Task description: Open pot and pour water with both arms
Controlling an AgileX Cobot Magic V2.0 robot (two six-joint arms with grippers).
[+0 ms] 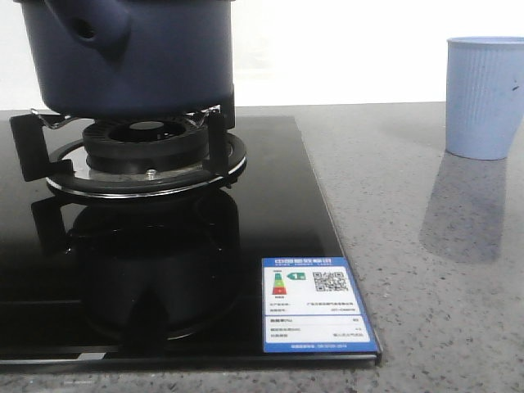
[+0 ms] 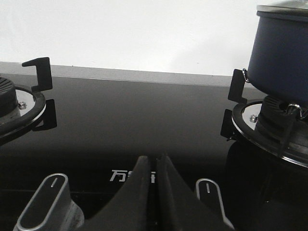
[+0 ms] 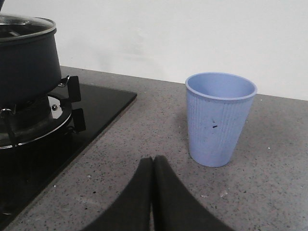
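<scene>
Front view: pot (image 1: 131, 57) on burner grate (image 1: 139, 147), 10 o'clock; cup (image 1: 485, 97) at 2 o'clock on grey speckled surface (image 1: 426, 270). Risk: pot slipping off grate when lid is lifted.
L wrist: left hand (image 2: 155, 166) pinched closed, empty, over hob glass (image 2: 134, 115).
R wrist: right hand (image 3: 153, 166) closed, empty; glass lid (image 3: 24, 24) on; white wall (image 3: 192, 33) behind.

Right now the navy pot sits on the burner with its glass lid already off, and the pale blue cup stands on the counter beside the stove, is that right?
Not quite: the lid is on the pot, as the right wrist view shows. The cup does stand on the counter beside the stove.
</scene>
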